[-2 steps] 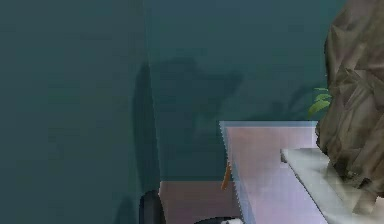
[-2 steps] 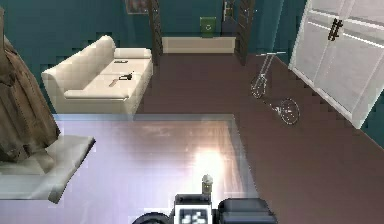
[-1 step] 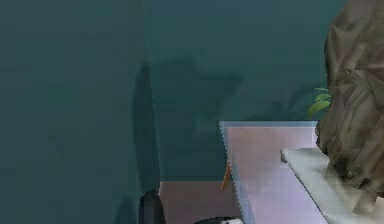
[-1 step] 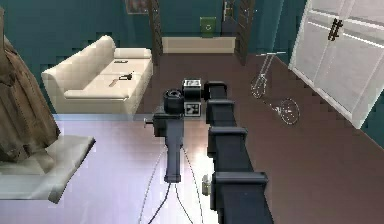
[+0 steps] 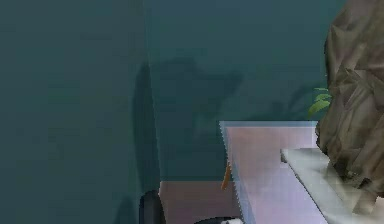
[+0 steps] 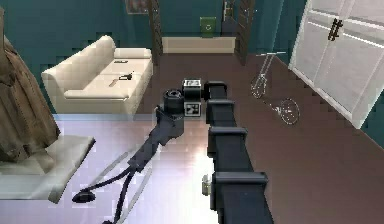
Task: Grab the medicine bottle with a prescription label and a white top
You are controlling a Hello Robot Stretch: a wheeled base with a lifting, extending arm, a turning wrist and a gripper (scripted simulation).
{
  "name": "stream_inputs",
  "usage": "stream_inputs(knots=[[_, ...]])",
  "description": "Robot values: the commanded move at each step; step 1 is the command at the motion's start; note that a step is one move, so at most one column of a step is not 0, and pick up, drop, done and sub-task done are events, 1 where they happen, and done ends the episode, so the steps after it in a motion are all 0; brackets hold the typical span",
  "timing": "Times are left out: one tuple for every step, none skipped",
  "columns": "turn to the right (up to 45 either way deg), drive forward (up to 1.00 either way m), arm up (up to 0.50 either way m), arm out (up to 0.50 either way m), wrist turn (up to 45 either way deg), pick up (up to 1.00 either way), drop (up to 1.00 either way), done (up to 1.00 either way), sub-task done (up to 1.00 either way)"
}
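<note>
A pale lavender counter (image 6: 110,135) (image 5: 265,160) spreads under and behind the claw (image 6: 100,205). To the claw's left on it lies a white plinth (image 6: 40,160) (image 5: 320,175) carrying a rough brown statue (image 6: 20,100) (image 5: 355,90). Beyond the claw, a cream sofa (image 6: 95,70) bears a few small dark items (image 6: 122,72) on its seat. To the claw's right and well apart, the dark brown floor (image 6: 300,150) carries a white kick scooter (image 6: 272,85).

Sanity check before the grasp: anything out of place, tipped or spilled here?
Nothing spilled or broken. One oddity: a thin-framed white kick scooter stands indoors on the brown floor near the white double doors. Small dark items lie on the cream sofa.
</note>
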Motion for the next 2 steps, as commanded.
stream_inputs(knots=[[0.0,0.0,0.0,0.0,45.0,0.0,0.0,0.0,0.0],[0.0,0.0,0.0,0.0,45.0,0.0,0.0,0.0,0.0]])
